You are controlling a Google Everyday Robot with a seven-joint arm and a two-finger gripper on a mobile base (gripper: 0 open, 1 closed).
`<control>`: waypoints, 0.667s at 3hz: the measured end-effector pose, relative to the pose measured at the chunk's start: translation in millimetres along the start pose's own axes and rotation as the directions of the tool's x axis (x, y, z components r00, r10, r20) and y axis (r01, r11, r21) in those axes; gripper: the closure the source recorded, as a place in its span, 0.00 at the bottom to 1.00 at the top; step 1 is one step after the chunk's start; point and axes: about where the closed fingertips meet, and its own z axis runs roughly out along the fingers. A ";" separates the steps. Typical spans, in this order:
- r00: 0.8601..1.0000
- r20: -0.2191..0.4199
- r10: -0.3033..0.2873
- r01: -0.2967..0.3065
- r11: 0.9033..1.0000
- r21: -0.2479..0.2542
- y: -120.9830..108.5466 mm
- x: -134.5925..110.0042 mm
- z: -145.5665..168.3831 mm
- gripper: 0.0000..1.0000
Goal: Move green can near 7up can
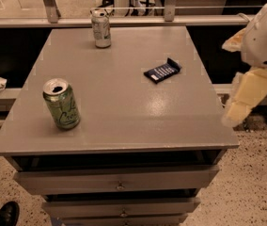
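The green can stands upright near the front left corner of the grey table; it is light green with dark cursive lettering and an opened top. The 7up can is silvery-white and stands upright at the far edge, left of centre. My gripper, cream-coloured below a white arm, hangs off the table's right edge, far from both cans and holding nothing I can see.
A dark blue snack bar wrapper lies on the table right of centre. The table has drawers below its front edge. A railing runs behind it. A shoe shows at the bottom left on the floor.
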 end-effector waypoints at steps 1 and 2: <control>0.978 0.207 0.016 -0.008 0.999 -0.037 5.5 -42.9 40.2 0.00; 0.901 0.433 0.026 0.007 0.997 -0.075 8.6 -99.7 71.9 0.00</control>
